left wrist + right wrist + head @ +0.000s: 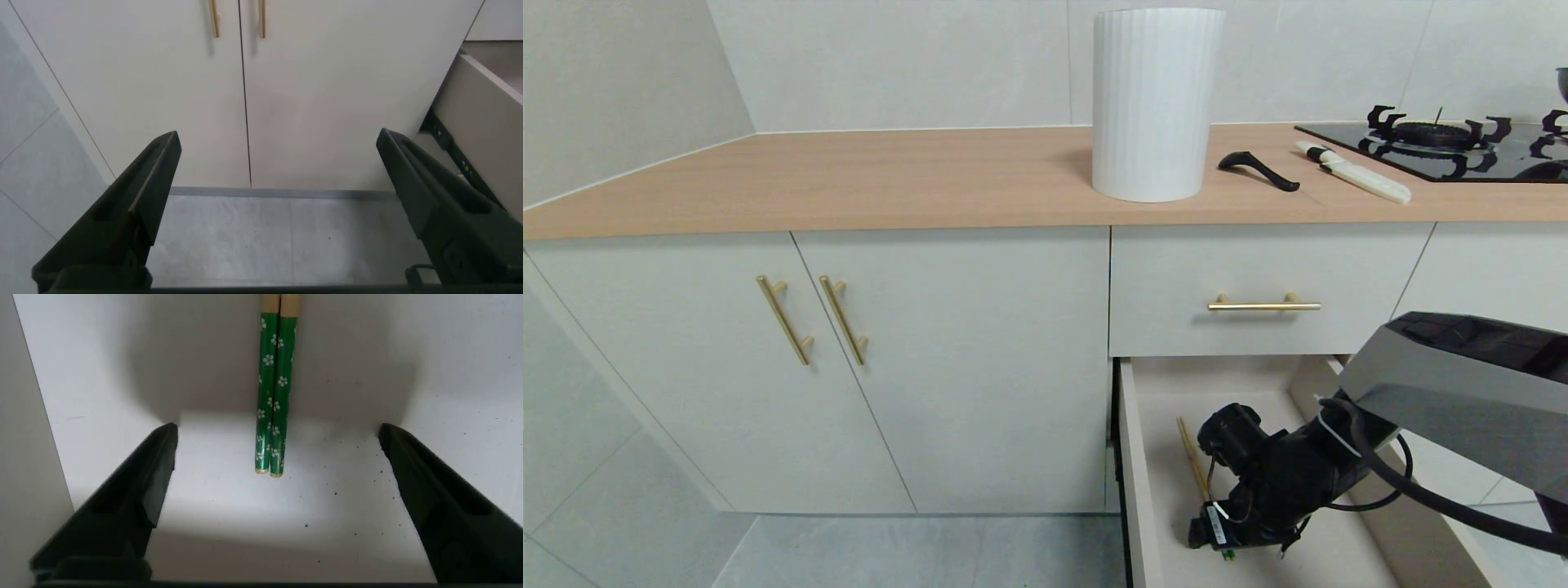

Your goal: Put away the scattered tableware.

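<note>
A pair of chopsticks (273, 392) with green flowered ends lies on the floor of the open lower drawer (1152, 506), their wooden part seen as the chopsticks (1193, 462) in the head view. My right gripper (274, 498) hovers just above them inside the drawer, open, with nothing between its fingers (131, 502). On the counter lie a black spoon (1257, 168) and a white knife (1354, 172). My left gripper (278, 212) is open, low in front of the cabinet doors (245, 82).
A tall white ribbed container (1153, 102) stands on the wooden counter (849, 175). A black gas hob (1445, 147) is at the right. The upper drawer (1262, 286) is shut. Grey tiled floor (849, 555) lies below the cabinets.
</note>
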Tool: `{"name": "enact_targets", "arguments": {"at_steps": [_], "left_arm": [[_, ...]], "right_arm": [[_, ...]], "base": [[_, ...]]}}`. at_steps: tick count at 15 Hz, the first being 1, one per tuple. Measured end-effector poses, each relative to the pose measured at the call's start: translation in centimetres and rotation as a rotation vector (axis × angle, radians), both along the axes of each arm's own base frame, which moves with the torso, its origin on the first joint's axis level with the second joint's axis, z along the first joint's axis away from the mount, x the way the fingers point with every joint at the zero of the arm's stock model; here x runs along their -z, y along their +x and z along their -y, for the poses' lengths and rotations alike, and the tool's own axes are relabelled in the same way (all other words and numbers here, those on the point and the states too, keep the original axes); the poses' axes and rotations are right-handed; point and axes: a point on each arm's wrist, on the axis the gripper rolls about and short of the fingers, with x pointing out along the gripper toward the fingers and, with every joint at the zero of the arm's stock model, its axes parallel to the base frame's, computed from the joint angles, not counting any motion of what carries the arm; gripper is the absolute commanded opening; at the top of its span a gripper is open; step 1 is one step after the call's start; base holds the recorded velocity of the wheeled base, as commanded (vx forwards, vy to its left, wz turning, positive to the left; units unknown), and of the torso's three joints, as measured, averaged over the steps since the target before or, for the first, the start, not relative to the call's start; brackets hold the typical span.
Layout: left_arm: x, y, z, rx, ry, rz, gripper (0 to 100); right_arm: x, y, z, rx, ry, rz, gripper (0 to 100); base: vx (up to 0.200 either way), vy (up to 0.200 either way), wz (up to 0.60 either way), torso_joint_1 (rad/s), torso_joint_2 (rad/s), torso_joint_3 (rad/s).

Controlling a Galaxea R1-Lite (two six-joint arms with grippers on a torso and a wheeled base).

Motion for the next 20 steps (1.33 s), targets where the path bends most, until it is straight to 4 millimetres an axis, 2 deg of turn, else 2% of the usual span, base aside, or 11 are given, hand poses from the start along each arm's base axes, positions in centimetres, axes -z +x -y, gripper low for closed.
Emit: {"name": "enact_targets", "arguments": {"at_steps": [5,7,9,12,16,20], "left_arm": [[0.0,0.0,0.0,0.000,0.000,0.000,100],[0.0,0.0,0.0,0.000,0.000,0.000,100],[0.0,0.0,0.0,0.000,0.000,0.000,100],[0.0,0.0,0.0,0.000,0.000,0.000,100],[0.0,0.0,0.0,0.000,0.000,0.000,100],[0.0,0.0,0.0,0.000,0.000,0.000,100]], "right_arm": [[-0.2,0.0,0.1,0.014,-0.037,0.024,100],[-1.6,0.1,0.3,0.039,-0.077,0.085,100],[-3.9,-0.1,0.6,0.065,-0.098,0.164,100],[-9.2,-0.9,1.6,0.109,-0.089,0.314,100],[-15.8,-2.9,3.6,0.128,-0.037,0.488,100],[-20.0,-5.1,5.1,0.131,0.007,0.611,100]], "base": [[0.000,0.000,0.00,0.000,0.00,0.000],[0.000,0.000,0.00,0.000,0.00,0.000],[0.000,0.000,0.00,0.000,0.00,0.000],[0.000,0.000,0.00,0.000,0.00,0.000],[0.000,0.000,0.00,0.000,0.00,0.000],[0.000,0.000,0.00,0.000,0.00,0.000]]}}
